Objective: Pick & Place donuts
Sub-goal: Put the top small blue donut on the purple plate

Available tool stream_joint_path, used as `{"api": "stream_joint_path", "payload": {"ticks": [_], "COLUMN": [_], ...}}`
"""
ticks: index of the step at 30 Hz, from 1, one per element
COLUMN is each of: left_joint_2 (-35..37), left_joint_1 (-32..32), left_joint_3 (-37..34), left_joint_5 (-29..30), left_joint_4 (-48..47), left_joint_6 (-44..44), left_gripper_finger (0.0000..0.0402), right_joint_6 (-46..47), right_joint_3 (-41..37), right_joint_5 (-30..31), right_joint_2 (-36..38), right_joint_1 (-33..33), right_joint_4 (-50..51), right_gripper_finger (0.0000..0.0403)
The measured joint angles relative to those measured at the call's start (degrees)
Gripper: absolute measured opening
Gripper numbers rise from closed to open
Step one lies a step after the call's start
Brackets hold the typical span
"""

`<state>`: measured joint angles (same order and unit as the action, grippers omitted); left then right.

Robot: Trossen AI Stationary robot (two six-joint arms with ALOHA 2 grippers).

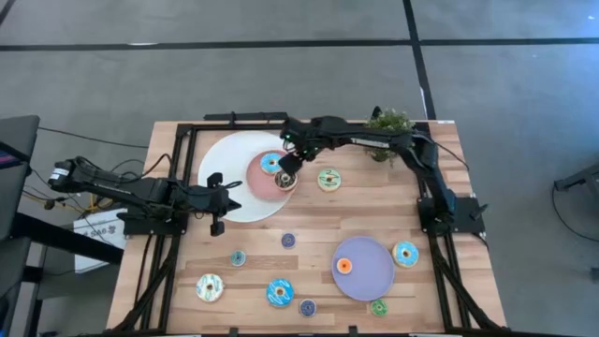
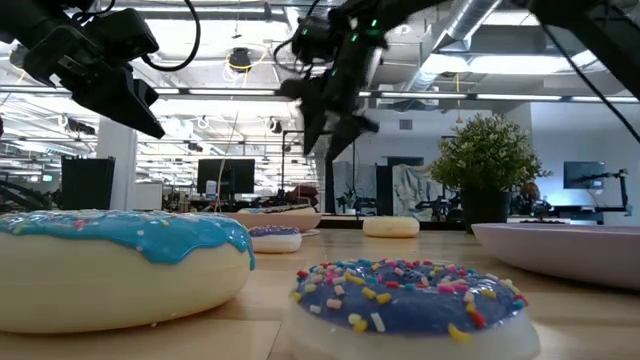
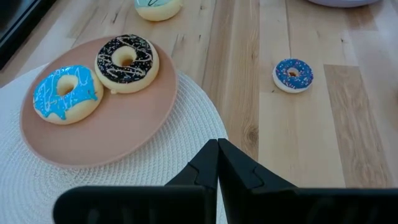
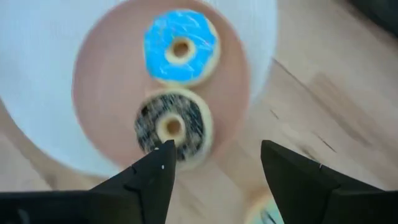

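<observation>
A pink plate lies on a round white mat and carries a blue-iced donut and a brown-iced donut side by side. My right gripper hovers open above the plate's right part, over the brown donut, touching nothing. My left gripper is shut and empty, above the mat's near edge. A cream-green donut rests on the wood right of the plate. More donuts lie scattered toward the near edge.
A lavender plate near the right front holds a small orange donut, with a blue donut beside it. Small and large donuts lie along the near edge. A potted plant stands at the far right.
</observation>
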<state>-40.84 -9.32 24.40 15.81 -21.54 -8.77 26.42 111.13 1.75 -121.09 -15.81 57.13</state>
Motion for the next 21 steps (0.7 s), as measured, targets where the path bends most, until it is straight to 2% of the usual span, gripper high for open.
{"api": "stream_joint_path", "payload": {"ticks": [5, 9, 13, 17, 21], "left_joint_2": [0.0, 0.0, 0.0, -0.2, -2.1], "left_joint_1": [0.0, 0.0, 0.0, -0.7, -3.8], "left_joint_3": [0.0, 0.0, 0.0, 0.0, 0.0], "left_joint_5": [-0.8, -2.3, -2.3, -3.5, -3.0], "left_joint_4": [0.0, 0.0, 0.1, 1.3, 6.1], "left_joint_6": [-0.9, -1.9, -4.5, -7.1, -6.9], "left_gripper_finger": [0.0, 0.0, 0.0, 0.0, 0.0], "right_joint_6": [0.7, 0.1, -0.6, -1.6, 4.7], "right_joint_3": [0.0, 0.0, -0.2, -5.5, -15.5], "right_joint_5": [3.3, 8.5, 9.6, 12.5, 16.4], "right_joint_2": [3.7, 4.8, 4.9, 5.5, 8.9], "right_joint_1": [7.6, 16.0, 24.0, 31.6, 37.7], "right_joint_4": [7.7, 10.6, 10.4, 8.4, 1.5], "right_gripper_finger": [0.0196, 0.0145, 0.0093, 0.0048, 0.0008]}}
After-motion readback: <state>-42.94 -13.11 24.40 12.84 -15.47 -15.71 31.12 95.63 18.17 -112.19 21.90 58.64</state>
